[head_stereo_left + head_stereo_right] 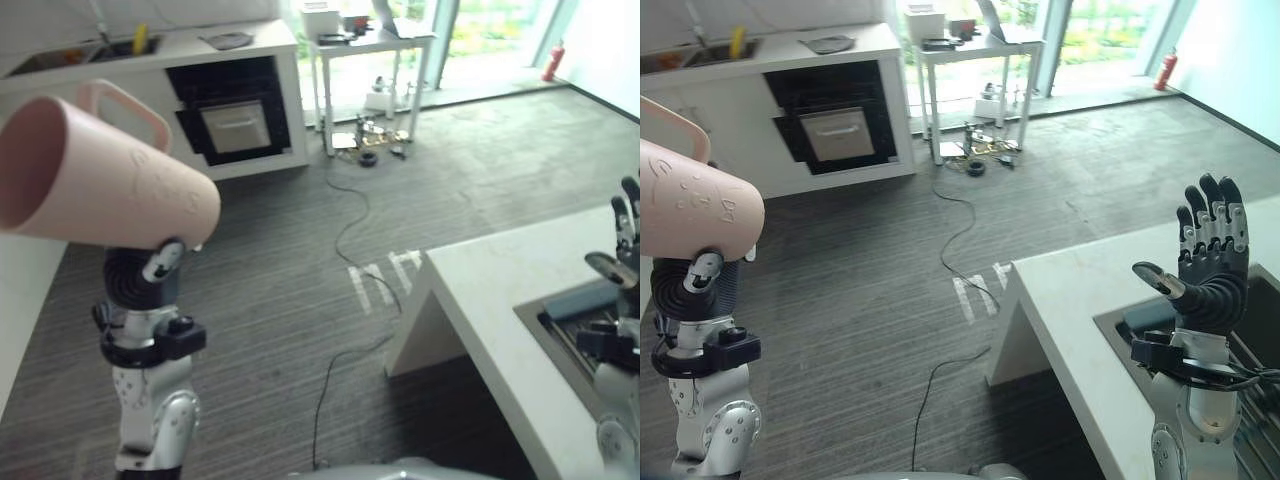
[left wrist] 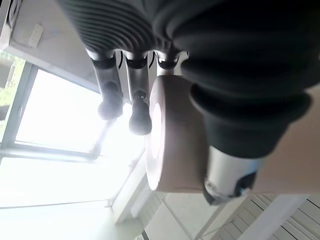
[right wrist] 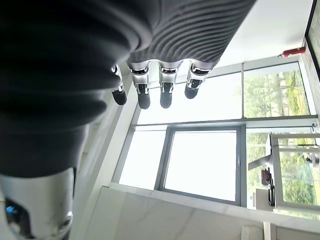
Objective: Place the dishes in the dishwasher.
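Fingers of my left hand [image 1: 150, 275] are curling round a pale pink ceramic mug with a loop handle [image 1: 100, 175], carrying it tilted, well apart from the dark open dishwasher [image 1: 235, 115]; I judge a loosening hold risks dropping it. My right hand [image 1: 1210, 260] is hovering open over the white counter [image 1: 1090, 290].

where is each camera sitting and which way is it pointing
Left eye view: on the head, looking down over carpet toward a far counter; left hand grips a pink mug.
Right eye view: beside it, same scene; right hand raised open over the white counter.
Left wrist view: on the left wrist, facing up at windows past its fingers and the mug.
Right wrist view: on the right wrist, facing windows past straight fingers.
Shared: both eyes show the mug and dark oven.
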Controlling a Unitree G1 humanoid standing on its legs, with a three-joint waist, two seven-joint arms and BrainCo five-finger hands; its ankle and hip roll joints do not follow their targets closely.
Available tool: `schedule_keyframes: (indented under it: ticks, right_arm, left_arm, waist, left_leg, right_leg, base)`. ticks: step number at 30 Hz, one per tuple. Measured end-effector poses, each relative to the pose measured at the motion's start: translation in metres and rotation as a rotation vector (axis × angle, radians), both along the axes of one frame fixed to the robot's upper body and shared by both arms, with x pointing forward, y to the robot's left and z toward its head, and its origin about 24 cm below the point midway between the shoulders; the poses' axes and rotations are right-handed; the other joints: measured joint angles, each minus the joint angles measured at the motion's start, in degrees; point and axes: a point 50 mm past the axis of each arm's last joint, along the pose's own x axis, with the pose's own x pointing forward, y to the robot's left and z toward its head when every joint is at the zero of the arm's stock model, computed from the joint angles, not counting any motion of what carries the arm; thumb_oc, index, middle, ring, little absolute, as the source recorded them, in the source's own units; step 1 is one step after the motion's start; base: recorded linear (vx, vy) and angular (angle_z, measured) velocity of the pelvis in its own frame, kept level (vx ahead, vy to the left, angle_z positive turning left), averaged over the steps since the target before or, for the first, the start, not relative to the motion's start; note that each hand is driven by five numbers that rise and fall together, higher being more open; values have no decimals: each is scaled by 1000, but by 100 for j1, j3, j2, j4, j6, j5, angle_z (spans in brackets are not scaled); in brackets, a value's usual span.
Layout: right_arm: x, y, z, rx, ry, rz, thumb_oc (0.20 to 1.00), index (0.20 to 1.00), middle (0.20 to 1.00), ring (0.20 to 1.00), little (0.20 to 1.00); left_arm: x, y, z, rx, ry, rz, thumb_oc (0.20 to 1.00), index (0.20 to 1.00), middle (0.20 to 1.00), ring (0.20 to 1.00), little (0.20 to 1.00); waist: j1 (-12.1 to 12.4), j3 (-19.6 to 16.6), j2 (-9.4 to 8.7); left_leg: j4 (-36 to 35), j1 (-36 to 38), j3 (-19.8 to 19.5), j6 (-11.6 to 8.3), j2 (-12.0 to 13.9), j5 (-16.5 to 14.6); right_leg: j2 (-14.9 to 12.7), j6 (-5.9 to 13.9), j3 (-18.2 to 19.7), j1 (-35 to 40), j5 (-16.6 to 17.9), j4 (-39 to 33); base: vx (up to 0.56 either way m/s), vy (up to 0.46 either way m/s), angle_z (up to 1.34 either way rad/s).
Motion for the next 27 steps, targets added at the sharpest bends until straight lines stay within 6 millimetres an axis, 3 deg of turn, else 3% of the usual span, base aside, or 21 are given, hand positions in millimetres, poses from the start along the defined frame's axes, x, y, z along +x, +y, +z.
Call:
schedule_keyframes:
  ticks: [3, 5, 6, 7, 9, 10, 11, 12, 13, 16, 19, 23, 27]
  right_arm:
    - [6, 3, -1, -7, 42, 23, 1000, 1000, 1000, 1000, 1000]
    - [8, 5, -2, 2, 50, 18, 1000, 1000, 1000, 1000, 1000]
    - [7, 3, 2, -31, 50, 11, 1000, 1000, 1000, 1000, 1000]
    - [8, 0, 6, -70, 50, 8, 1000, 1000, 1000, 1000, 1000]
    - [9, -7, 20, -102, -7, -9, 1000, 1000, 1000, 1000, 1000]
    - [7, -12, 25, -99, -37, -30, 1000, 1000, 1000, 1000, 1000]
    - [7, -12, 25, -99, -38, -30, 1000, 1000, 1000, 1000, 1000]
    - [6, -14, 28, -102, -52, -40, 1000, 1000, 1000, 1000, 1000]
    - [6, -11, 26, -93, -50, -30, 1000, 1000, 1000, 1000, 1000]
    - [10, 0, 17, -55, -29, 20, 1000, 1000, 1000, 1000, 1000]
    - [11, 1, 19, -58, -41, 25, 1000, 1000, 1000, 1000, 1000]
    - [11, 2, 19, -78, -32, 25, 1000, 1000, 1000, 1000, 1000]
    - [9, 3, 17, -82, -22, 29, 1000, 1000, 1000, 1000, 1000]
  left_arm:
    - [-1, 1, -3, 3, 27, 0, 200, 200, 200, 200, 200]
    - [12, -6, -5, -21, 33, -40, 200, 200, 200, 200, 200]
    - [22, -17, 2, -36, 5, -109, 200, 200, 200, 200, 200]
    - [19, -20, 8, -31, -37, -134, 200, 200, 200, 200, 200]
    - [4, -15, 12, -29, -70, -106, 200, 200, 200, 200, 200]
    - [1, -11, 11, -23, -66, -85, 200, 200, 200, 200, 200]
    - [1, -11, 11, -23, -66, -85, 200, 200, 200, 200, 200]
    - [1, -9, 12, -32, -74, -80, 200, 200, 200, 200, 200]
    - [3, -10, 14, -34, -88, -87, 200, 200, 200, 200, 200]
    - [9, -15, 23, -48, -134, -121, 200, 200, 200, 200, 200]
    - [14, -17, 34, -62, -187, -120, 200, 200, 200, 200, 200]
    - [12, -13, 30, -73, -161, -90, 200, 200, 200, 200, 200]
    - [10, -11, 26, -73, -136, -82, 200, 200, 200, 200, 200]
  waist:
    - [178, 39, 93]
    - [191, 129, 72]
    - [-56, 170, -36]
    - [-8, 190, -33]
    - [125, 208, -26]
    - [90, 209, 37]
    - [89, 209, 39]
    - [-42, 215, 292]
    - [-94, 248, 351]
    - [-169, 306, 245]
    - [-147, 278, 355]
    - [-35, 227, 397]
    - [-26, 62, 405]
  left_leg:
    - [-4, -42, 201, -126, 25, 87]
    - [116, -315, 752, -721, -178, 534]
    - [327, -560, 1913, -986, -146, 427]
    - [977, -857, 2715, -534, 215, 136]
    - [1032, -675, 2456, -454, 438, -94]
    - [466, -244, 2294, -421, 396, -61]
    - [454, -235, 2293, -420, 395, -59]
    - [-43, 148, 2060, -271, 416, 414]
    - [-52, 163, 2039, -246, 472, 336]
    - [-15, 90, 1763, -250, 411, 334]
    - [-17, -13, 1546, -251, 405, 163]
    - [-51, -26, 1538, -220, 340, 111]
    - [-35, -93, 1540, -181, 312, 156]
  right_leg:
    - [-4, -66, -312, 231, 71, -296]
    - [-279, -91, -783, 335, 100, -304]
    - [-518, -196, -1399, 492, 155, -588]
    - [-550, -203, -1639, 427, 148, -730]
    - [-577, -123, -1571, 297, 231, -726]
    - [-571, -91, -1538, 319, 250, -720]
    - [-571, -91, -1538, 320, 250, -720]
    - [-417, -82, -1553, 351, 253, -698]
    - [-361, -64, -1569, 356, 247, -685]
    - [-458, 39, -1554, 262, 246, -518]
    - [-456, 185, -1580, 247, 250, -510]
    - [-567, 322, -1534, 131, 179, -270]
    - [-598, 304, -1510, -5, 168, -126]
  base:
    - [-5, -35, 61]
    - [-149, 19, 159]
    - [-172, 98, 236]
    - [-134, 174, 178]
    - [-83, 219, 28]
    - [-51, 181, -7]
    - [-46, 172, 8]
    - [-51, 93, 14]
    - [-57, 98, 15]
    - [-54, 122, 26]
    - [-15, 116, 47]
    - [-11, 80, 3]
    - [6, 48, -1]
